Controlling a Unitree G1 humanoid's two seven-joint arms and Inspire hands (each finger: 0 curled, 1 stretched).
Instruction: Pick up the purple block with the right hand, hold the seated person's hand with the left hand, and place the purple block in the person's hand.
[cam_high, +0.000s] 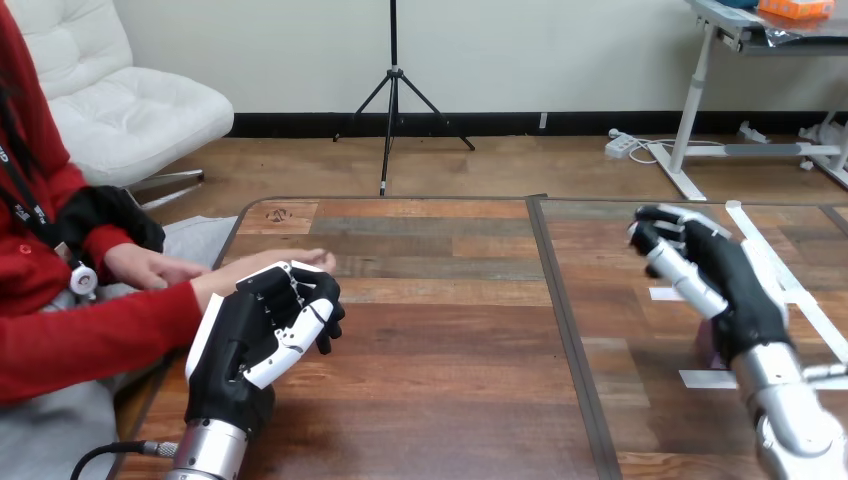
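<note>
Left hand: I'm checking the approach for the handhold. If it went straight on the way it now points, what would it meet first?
The person's outstretched hand, just beyond the left hand; they look close or touching, but depth is unclear.

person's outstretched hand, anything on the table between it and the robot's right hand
Nothing visible blocks the way. Between the right hand and the person's outstretched hand lies bare table, crossed only by a flat dark seam. The left hand sits just in front of the person's outstretched hand, not across that path.
</note>
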